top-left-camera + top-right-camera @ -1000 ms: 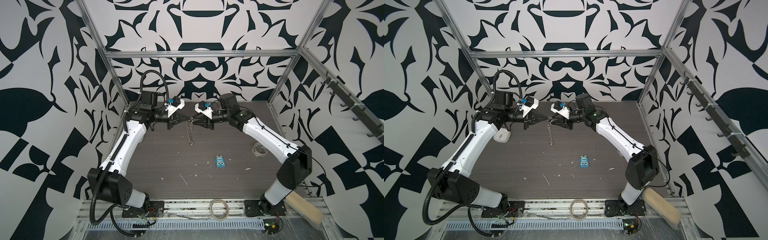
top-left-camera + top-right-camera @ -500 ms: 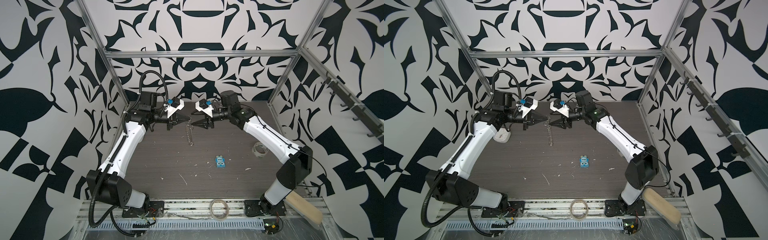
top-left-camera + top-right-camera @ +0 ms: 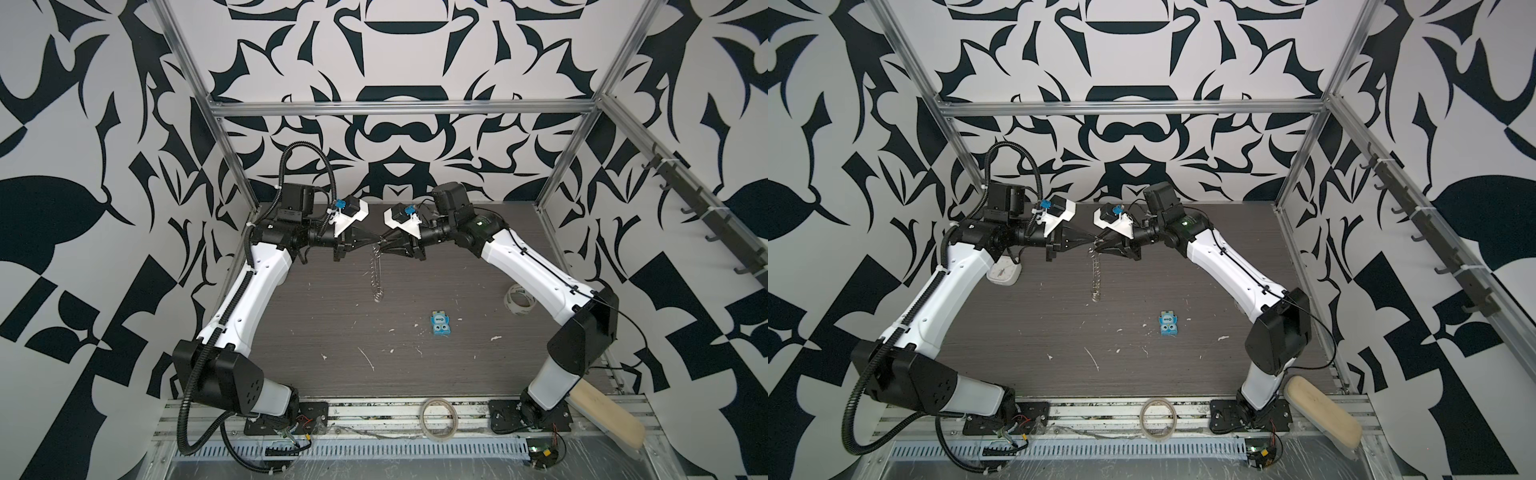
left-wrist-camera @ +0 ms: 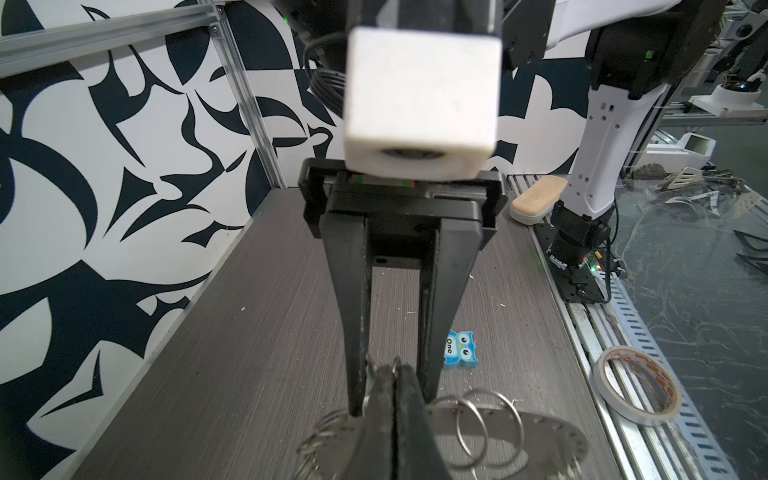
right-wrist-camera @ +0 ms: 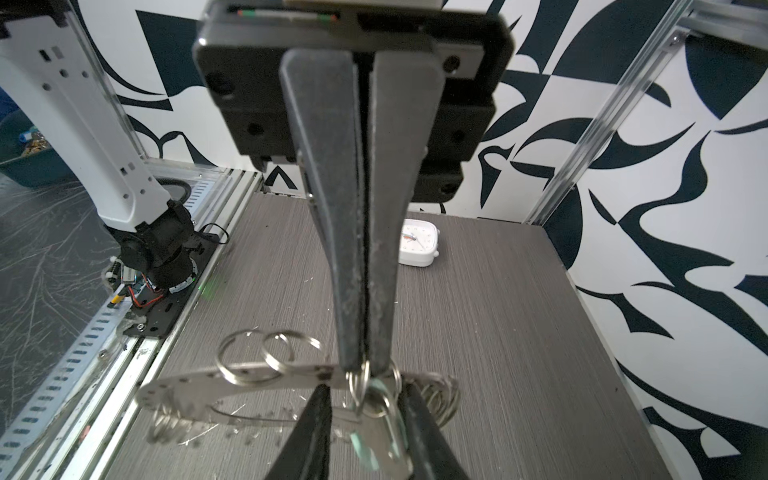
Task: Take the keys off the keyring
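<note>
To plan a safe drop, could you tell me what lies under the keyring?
Only table with white flecks shows beneath the keyring; the right pincer covers part.

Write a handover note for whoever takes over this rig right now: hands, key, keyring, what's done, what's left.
Left hand: shut on the rim of the keyring, holding it in the air above the table.
Right hand: jaws apart on either side of the pale key; no firm grip visible.
Key: hangs off the keyring's rim, right by the left hand's grip.
Done: keyring is up and held. No key seen off it.
Left: close on the key, work it free, set it down.
</note>
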